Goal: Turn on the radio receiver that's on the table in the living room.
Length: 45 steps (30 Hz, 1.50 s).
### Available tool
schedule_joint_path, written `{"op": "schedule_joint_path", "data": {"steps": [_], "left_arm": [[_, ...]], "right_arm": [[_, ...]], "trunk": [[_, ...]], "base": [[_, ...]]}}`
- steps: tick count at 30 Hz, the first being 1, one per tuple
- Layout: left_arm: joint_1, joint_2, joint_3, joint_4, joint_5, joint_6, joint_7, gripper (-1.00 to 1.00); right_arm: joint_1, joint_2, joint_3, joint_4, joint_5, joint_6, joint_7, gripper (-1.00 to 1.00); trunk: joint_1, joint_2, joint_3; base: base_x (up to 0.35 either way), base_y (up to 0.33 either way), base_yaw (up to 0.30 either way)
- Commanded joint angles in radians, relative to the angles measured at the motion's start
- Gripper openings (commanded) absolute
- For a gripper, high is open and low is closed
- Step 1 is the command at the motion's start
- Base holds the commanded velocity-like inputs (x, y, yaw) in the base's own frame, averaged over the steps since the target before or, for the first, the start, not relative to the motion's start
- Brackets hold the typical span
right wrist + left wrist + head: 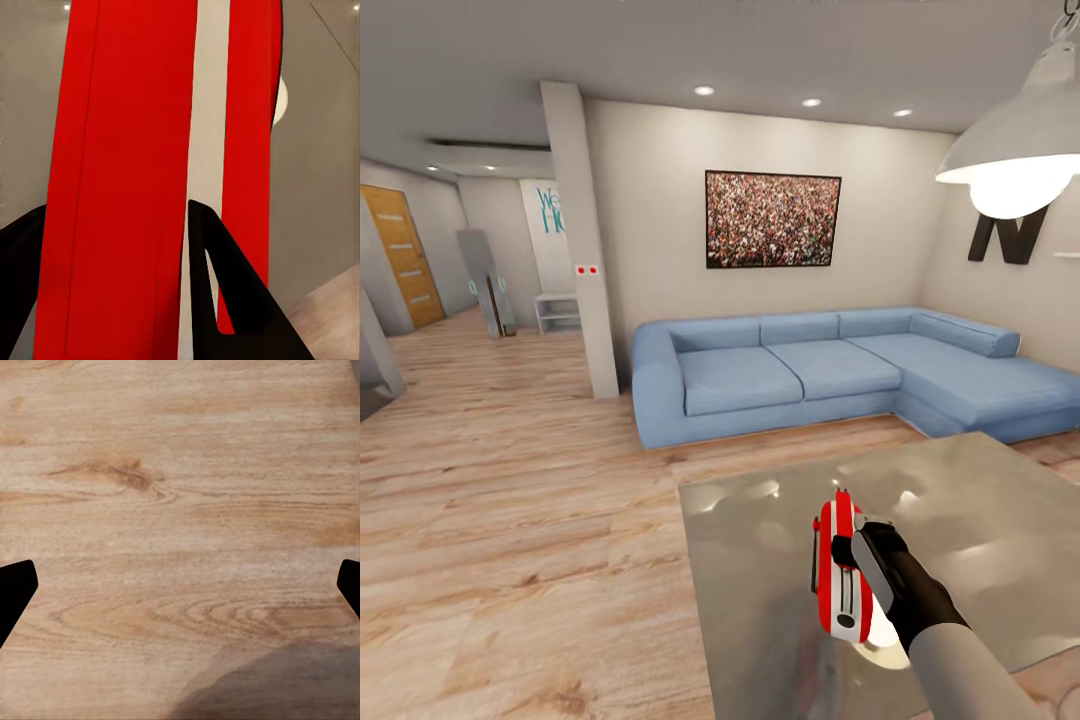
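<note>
The red radio receiver (838,572), with white trim, stands on end over the near part of the glossy grey table (980,500). My right gripper (852,556) is closed around its side. In the right wrist view the radio's red body (127,150) sits between the two black fingers (225,300), with its white stripe beside the inner finger. I cannot see whether the radio touches the table top, and its dial is hidden. My left gripper (180,585) hangs open over the wood plank floor, its dark fingertips (15,585) far apart and nothing between them.
A blue corner sofa (810,370) stands behind the table, under a framed crowd picture (772,218). A white pendant lamp (1020,150) hangs at the upper right. A pillar (580,240) and a hallway with a wooden door (400,255) lie to the left across the floor.
</note>
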Motion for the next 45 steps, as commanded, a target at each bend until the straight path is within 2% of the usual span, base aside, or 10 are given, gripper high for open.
{"op": "schedule_joint_path", "data": {"steps": [1,39,41,45], "left_arm": [[0.0,0.0,0.0,0.0,0.0,0.0,0.0,1.0],[0.0,0.002,0.0,0.001,0.0,0.0,0.001,1.0],[0.0,0.002,0.0,0.001,0.0,0.0,0.002,1.0],[0.0,0.001,0.0,0.001,0.0,0.001,0.001,1.0]], "right_arm": [[0.0,0.0,0.0,0.0,0.004,0.0,0.0,-1.0],[0.0,0.0,0.002,0.0,0.005,0.0,0.0,-1.0],[0.0,0.0,0.013,-0.002,0.006,-0.002,0.0,-1.0],[0.0,0.0,0.06,-0.004,0.007,-0.005,0.0,-1.0]], "trunk": [[-0.004,0.007,0.003],[-0.15,0.273,0.122],[-0.157,0.287,0.129],[-0.173,0.315,0.141]], "base": [[0.0,0.0,0.0],[0.0,0.0,0.0],[0.0,0.0,0.0],[0.0,0.0,0.0]]}}
